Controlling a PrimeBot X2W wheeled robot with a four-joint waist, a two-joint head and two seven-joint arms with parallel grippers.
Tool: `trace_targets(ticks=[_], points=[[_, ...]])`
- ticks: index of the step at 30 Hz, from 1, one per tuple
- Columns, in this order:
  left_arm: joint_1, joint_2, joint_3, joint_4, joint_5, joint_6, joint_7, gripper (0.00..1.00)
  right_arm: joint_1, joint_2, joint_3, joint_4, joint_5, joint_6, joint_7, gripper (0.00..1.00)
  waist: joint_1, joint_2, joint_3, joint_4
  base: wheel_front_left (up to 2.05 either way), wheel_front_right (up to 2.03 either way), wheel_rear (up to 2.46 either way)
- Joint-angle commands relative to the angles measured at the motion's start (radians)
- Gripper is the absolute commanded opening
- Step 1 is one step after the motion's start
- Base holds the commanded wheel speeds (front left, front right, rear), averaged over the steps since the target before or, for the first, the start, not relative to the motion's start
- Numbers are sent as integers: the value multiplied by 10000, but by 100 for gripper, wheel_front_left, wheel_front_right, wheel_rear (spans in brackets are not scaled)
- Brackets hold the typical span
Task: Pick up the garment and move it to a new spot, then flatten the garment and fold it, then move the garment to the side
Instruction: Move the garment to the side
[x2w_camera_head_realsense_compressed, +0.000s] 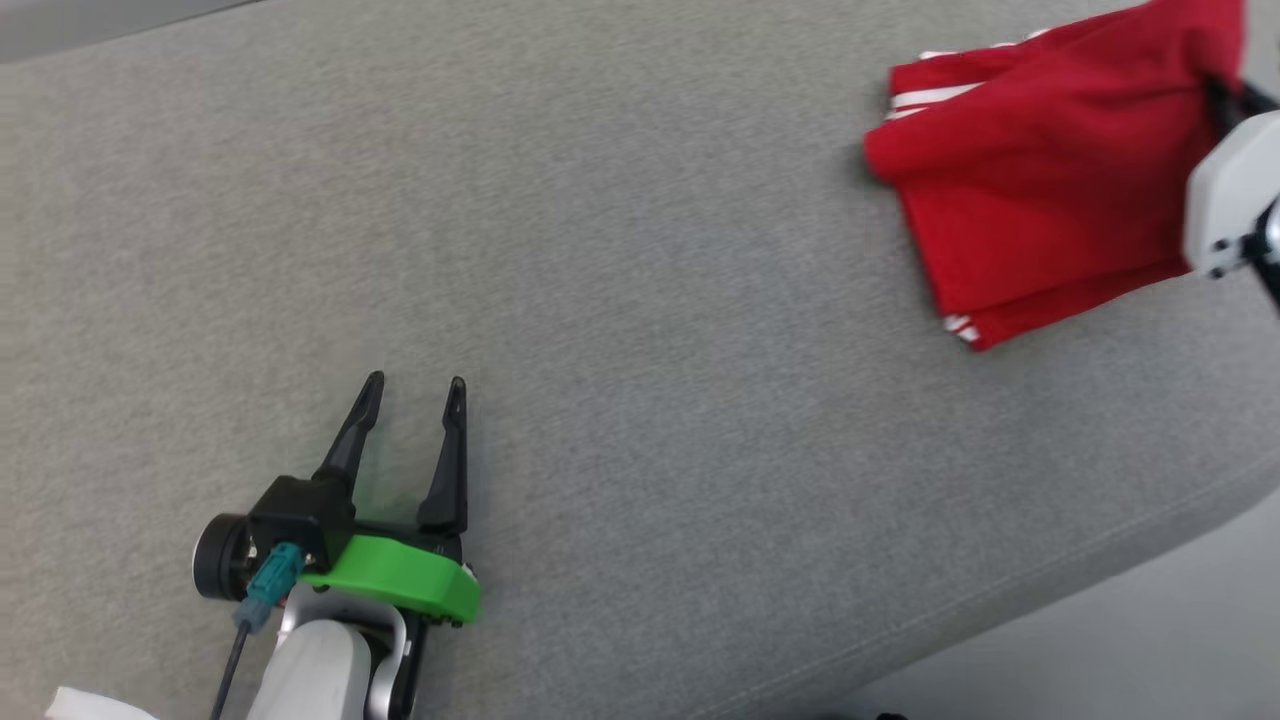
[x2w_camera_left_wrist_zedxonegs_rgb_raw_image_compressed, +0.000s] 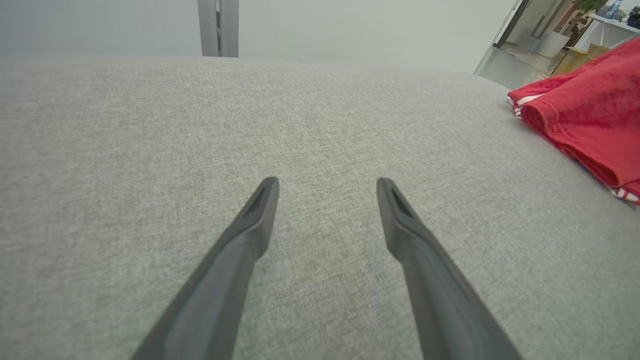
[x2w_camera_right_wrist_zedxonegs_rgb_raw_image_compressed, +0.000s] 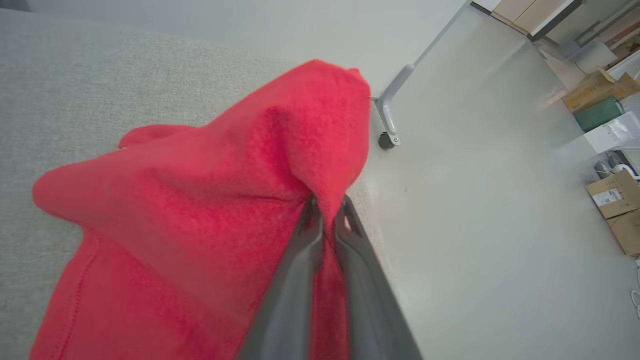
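The garment (x2w_camera_head_realsense_compressed: 1040, 170) is red cloth with white stripes at its hems, lying bunched at the far right of the grey fabric surface (x2w_camera_head_realsense_compressed: 640, 300). My right gripper (x2w_camera_right_wrist_zedxonegs_rgb_raw_image_compressed: 327, 210) is shut on a raised fold of the garment (x2w_camera_right_wrist_zedxonegs_rgb_raw_image_compressed: 210, 200), lifting that part into a peak near the surface's right edge. In the head view its white wrist (x2w_camera_head_realsense_compressed: 1230, 190) shows at the right border, with the fingers hidden by the cloth. My left gripper (x2w_camera_head_realsense_compressed: 415, 385) rests low at the lower left, open with nothing between its fingers, far from the garment (x2w_camera_left_wrist_zedxonegs_rgb_raw_image_compressed: 590, 115).
The grey surface ends in a rounded edge (x2w_camera_head_realsense_compressed: 1000, 610) at the lower right, with pale floor (x2w_camera_right_wrist_zedxonegs_rgb_raw_image_compressed: 500, 200) beyond. A white table leg with a caster (x2w_camera_right_wrist_zedxonegs_rgb_raw_image_compressed: 387, 135) stands on the floor. Cardboard boxes (x2w_camera_right_wrist_zedxonegs_rgb_raw_image_compressed: 612, 200) sit farther off.
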Motion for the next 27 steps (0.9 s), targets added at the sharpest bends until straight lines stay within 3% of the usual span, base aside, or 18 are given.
trace_targets(ticks=[1, 6, 10, 11, 12, 13, 14, 20, 27], points=[[-183, 50, -7, -11, -25, 26, -1, 100, -189, -236, -213, 111, -75, -17, 48, 0, 0, -1, 338, 593, 0, 0, 0], [-234, 30, -27, -72, 18, 20, -1, 100, -393, -823, -1064, 650, -464, -17, 129, 0, 0, -1, 619, 1201, 0, 0, 0], [-258, 43, -49, -115, 84, 6, -1, 100, -460, -905, -1882, 1181, -932, -17, 51, 0, 0, -1, 842, 1532, 0, 0, 0], [-274, 48, -48, -124, 95, 3, -1, 100, -441, -863, -2109, 1316, -1091, -18, 38, 7, 0, -1, 886, 1589, 0, 0, 0], [-282, 49, -62, -134, 111, -1, -1, 100, -399, -806, -2393, 1477, -1295, -17, 1, 32, 0, -1, 932, 1649, 0, 0, 0], [-288, 51, -69, -139, 119, -5, -1, 100, -375, -768, -2653, 1563, -1459, -17, -89, 84, 0, -1, 971, 1694, 0, 0, 0], [-303, 50, -77, -152, 119, -12, -1, 100, -333, -709, -2920, 1673, -1710, -17, -185, 100, 0, -1, 1004, 1736, 0, 0, 0], [-195, 39, -77, -123, 147, -16, 7, 100, -115, -308, -4019, 2074, -2758, -17, -749, 100, 0, -1, 991, 1782, 0, 0, 0], [-120, 14, -72, -92, 158, -18, 4, 100, -286, 136, -4098, 2272, -3203, -17, -1429, 100, 0, -1, 600, 1630, 0, 0, 0]])
